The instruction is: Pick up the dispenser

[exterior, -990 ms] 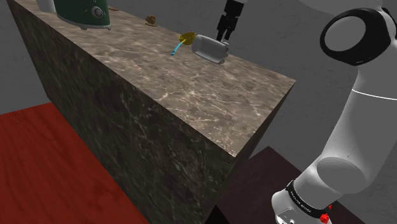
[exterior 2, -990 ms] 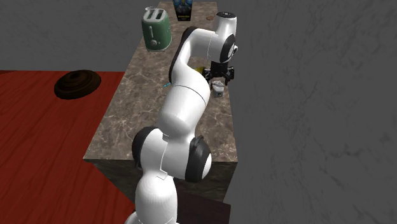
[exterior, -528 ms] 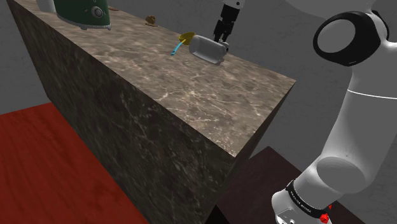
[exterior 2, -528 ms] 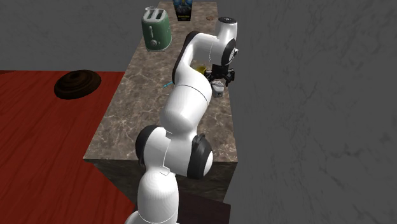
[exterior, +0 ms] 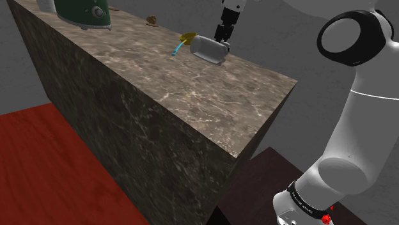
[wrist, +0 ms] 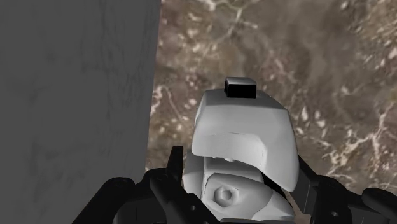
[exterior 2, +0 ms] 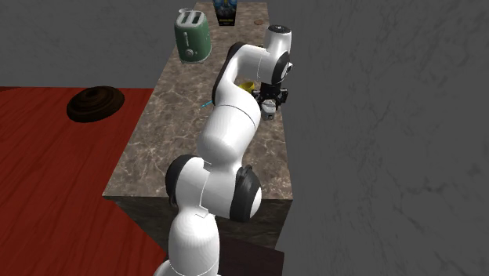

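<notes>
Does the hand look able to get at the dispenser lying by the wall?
Probably yes: the hand is right at the dispenser, which lies on the counter with nothing between them, though the grey wall stands close alongside.

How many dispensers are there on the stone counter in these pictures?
1. The grey dispenser lies on its side on the counter, near the edge along the grey wall, beside a small yellow bowl. The arm covers some counter in the second exterior view.

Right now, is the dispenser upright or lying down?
Lying down: the grey dispenser rests lengthwise on the countertop.
</notes>
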